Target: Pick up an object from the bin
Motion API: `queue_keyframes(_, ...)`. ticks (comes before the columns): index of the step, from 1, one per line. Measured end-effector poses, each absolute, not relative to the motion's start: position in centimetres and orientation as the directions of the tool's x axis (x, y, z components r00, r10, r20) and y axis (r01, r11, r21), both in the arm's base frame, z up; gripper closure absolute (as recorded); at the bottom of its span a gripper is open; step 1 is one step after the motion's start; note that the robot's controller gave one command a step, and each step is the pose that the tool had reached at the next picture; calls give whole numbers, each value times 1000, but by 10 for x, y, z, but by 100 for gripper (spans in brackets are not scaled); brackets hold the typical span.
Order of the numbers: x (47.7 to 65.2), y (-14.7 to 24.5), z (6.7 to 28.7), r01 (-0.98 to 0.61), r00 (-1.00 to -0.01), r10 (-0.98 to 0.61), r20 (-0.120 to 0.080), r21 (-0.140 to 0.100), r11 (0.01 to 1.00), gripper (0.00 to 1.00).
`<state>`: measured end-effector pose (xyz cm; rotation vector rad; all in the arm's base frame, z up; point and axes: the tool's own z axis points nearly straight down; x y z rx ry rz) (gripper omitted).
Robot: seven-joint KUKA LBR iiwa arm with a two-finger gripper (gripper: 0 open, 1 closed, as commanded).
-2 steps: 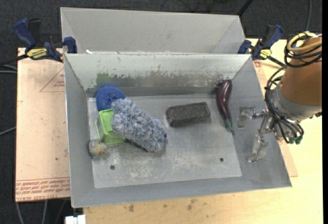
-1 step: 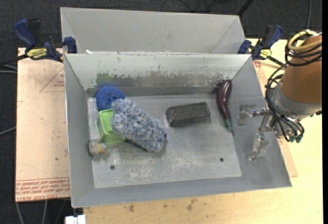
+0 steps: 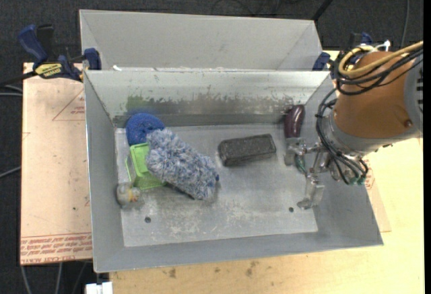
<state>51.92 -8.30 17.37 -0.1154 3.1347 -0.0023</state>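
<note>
My gripper [image 3: 310, 195] hangs low over the bin floor near the right wall, under the orange wrist cover. A small dark purple object [image 3: 293, 121] lies against the back right corner, just behind the gripper. A dark grey rectangular block [image 3: 247, 150] lies flat in the middle of the bin, to the gripper's left and apart from it.
On the left lies a heap: a shaggy blue-grey duster head [image 3: 183, 165] over a green piece [image 3: 141, 166], a blue round thing [image 3: 141, 126] behind it, and a small clear roundish lump by the left wall. The floor is bare at the front.
</note>
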Motion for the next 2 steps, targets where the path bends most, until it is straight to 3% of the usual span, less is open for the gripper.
queue_keyframes(1, 520, -65, 138, -107, -994, -107, -1, 2, 994, 0)
queue_keyframes(2, 576, -67, 133, -158, -987, -158, -2, 0, 987, 0)
